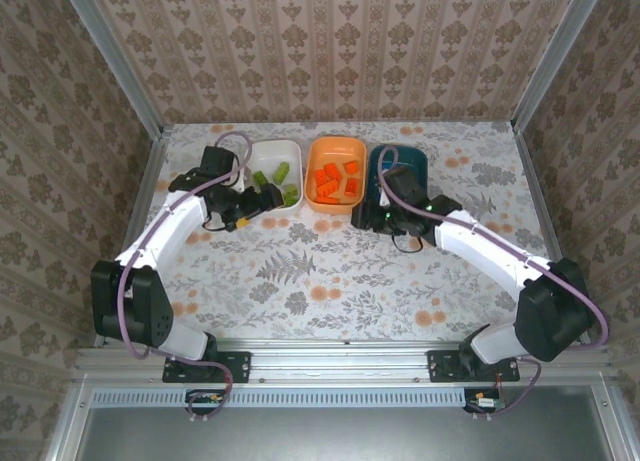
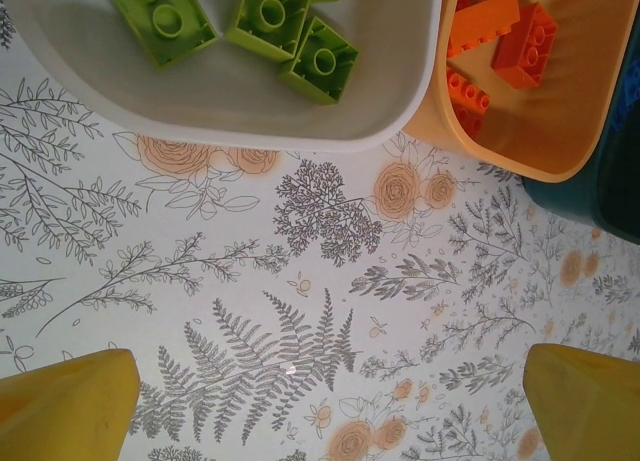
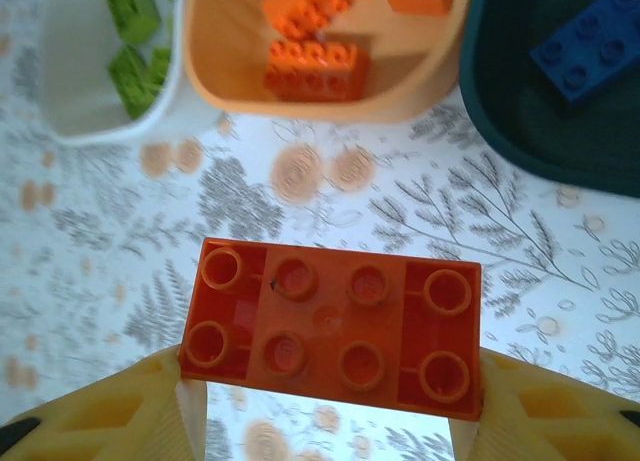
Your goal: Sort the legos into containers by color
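Right now my right claw [image 3: 330,396] has hold of one orange brick [image 3: 335,326], an eight-stud piece pinched by its short ends between the yellow fingers [image 3: 110,411], with its studs facing the wrist camera. The jaws are partly closed, standing as wide apart as the brick is long. The brick sits over the flowered desk [image 1: 330,271], on the near side of the orange tub [image 1: 335,139]; it is held clear of the desk. From above I see that claw just near of the gap between the orange tub and the dark teal tub [image 1: 405,151].

The three tubs stand in a row at the far part of the desk: the white tub [image 1: 270,144] on the left, orange in the middle, teal on the right, each just beside the next. Several lime green bricks [image 2: 270,21] lie in the white tub, several orange bricks [image 1: 335,181] lie in the orange one, and I can make out one blue brick [image 3: 590,46] in the teal one.

My left claw [image 2: 325,406] is spread wide with nothing between its fingers. It sits at the near edge of the white tub, toward that tub's left corner.
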Action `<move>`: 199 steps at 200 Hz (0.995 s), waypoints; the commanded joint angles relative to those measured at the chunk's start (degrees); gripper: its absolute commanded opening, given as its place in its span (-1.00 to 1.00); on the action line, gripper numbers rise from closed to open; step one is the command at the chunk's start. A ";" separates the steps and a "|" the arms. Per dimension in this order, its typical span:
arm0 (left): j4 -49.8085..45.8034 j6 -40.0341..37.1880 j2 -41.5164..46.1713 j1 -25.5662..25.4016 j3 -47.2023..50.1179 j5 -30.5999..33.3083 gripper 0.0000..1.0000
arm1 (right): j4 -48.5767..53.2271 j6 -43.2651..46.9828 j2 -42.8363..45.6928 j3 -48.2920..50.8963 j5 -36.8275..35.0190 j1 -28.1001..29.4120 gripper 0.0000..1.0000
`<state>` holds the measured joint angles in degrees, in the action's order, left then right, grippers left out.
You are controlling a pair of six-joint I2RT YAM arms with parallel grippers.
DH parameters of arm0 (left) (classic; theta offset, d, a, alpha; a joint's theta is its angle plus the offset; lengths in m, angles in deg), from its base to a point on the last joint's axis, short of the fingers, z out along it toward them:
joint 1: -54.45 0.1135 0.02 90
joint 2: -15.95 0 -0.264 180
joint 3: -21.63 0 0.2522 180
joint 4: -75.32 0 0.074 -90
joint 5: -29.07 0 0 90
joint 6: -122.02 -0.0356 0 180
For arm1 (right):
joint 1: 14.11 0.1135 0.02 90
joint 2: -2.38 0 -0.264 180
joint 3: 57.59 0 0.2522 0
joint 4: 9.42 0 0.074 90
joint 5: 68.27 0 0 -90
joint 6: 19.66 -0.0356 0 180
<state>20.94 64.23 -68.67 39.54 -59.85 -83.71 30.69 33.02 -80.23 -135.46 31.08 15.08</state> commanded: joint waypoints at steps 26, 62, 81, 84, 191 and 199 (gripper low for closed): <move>0.71 -0.04 -0.63 0.15 1.10 -1.68 1.00 | 8.88 -4.09 -9.25 -18.00 13.48 -4.30 0.09; 1.08 -0.21 -1.61 0.07 1.14 -2.78 1.00 | 8.73 -6.44 -18.27 -30.83 16.58 -7.07 0.09; 1.25 -0.41 -1.97 -0.02 1.28 -3.22 0.99 | 11.43 -5.31 -24.91 -40.01 16.37 -7.56 0.09; 1.29 -0.39 -2.03 -0.05 1.27 -3.18 0.99 | 12.12 -5.04 -26.12 -41.52 16.24 -7.63 0.09; -2.87 -3.44 -2.19 1.00 -0.11 -3.14 0.99 | 21.99 2.51 -62.18 -83.10 7.58 -8.36 0.07; -3.27 -3.70 -2.17 1.26 -0.32 -3.00 1.00 | 21.78 2.52 -63.36 -83.63 7.37 -8.36 0.07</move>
<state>20.24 62.74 -70.38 39.75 -59.22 -86.27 48.98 33.02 -139.84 -214.87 41.42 7.04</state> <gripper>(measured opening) 0.997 0.560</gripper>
